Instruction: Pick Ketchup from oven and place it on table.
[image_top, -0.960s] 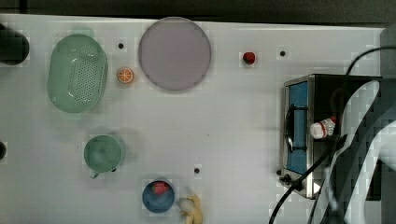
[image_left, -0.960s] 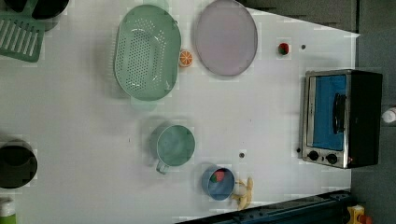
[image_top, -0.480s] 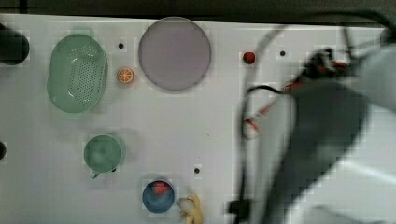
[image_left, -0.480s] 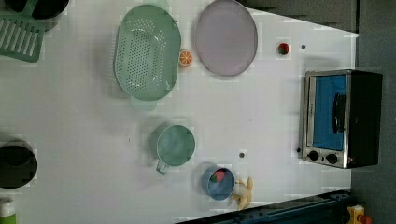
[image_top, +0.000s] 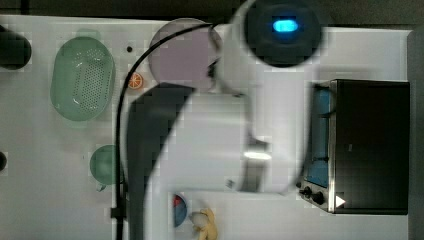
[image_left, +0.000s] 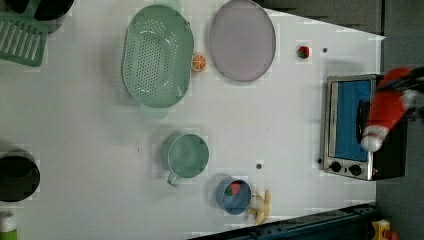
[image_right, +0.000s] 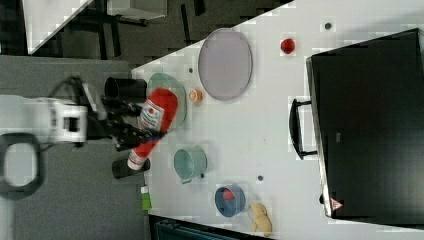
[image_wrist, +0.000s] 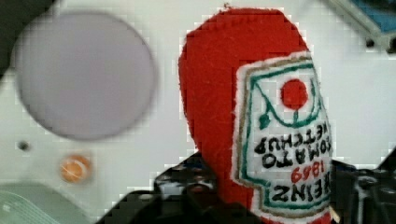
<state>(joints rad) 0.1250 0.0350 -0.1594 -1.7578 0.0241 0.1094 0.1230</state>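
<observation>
The gripper (image_right: 132, 125) was clamped on the ketchup (image_right: 152, 125), its dark fingers (image_right: 122, 135) pressing the bottle from both sides around the label. In the right view the bottle hung clear of the table (image_right: 270, 120), tilted, with its white cap pointing toward the right view's bottom and its red base toward a green colander (image_right: 172, 85). The wrist view showed the ketchup (image_wrist: 261, 121) close up, a soft red bottle with a stitched white label, held above the white surface near a lilac plate (image_wrist: 84, 74) and a small orange slice (image_wrist: 74, 168). In the left view the ketchup (image_left: 387, 112) appeared over the oven (image_left: 350, 125), cap toward the left view's bottom, overlapping the blue glass door. The oven (image_top: 365, 145) stood at the top view's right, its door shut, knobs at the lower front corner. The arm (image_top: 210, 145) spread across the middle of the top view, covering much of the table (image_top: 45, 175). Also on the table were a green cup (image_left: 187, 156), a blue bowl (image_left: 233, 196) with something red and green in it, a yellow banana toy (image_left: 261, 207) just beside that bowl, and a small red ball (image_left: 303, 51) near the far edge.
</observation>
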